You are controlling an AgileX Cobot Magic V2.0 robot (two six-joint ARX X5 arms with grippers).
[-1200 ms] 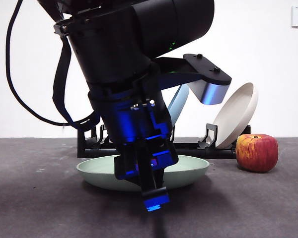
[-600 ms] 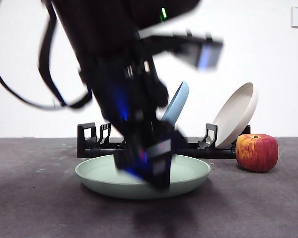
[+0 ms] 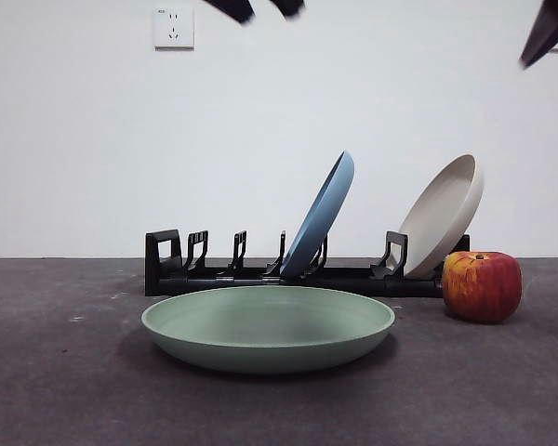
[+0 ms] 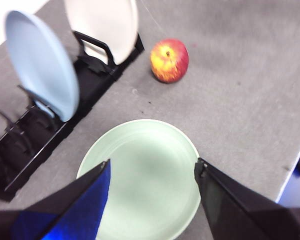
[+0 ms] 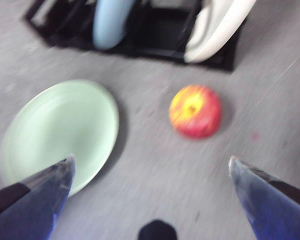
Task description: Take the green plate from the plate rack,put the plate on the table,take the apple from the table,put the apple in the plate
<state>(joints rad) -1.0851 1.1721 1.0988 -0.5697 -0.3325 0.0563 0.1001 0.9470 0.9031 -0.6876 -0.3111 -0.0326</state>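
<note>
Plate lay flat on bench, empty. Apple sat beside rack. Both end effectors, left and right, hung above, jaws apart.

the left gripper has let go of the green plate and risen high above it, jaws apart.

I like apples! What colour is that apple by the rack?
The apple is red with yellow-orange streaks, clearest in the front view.
</note>
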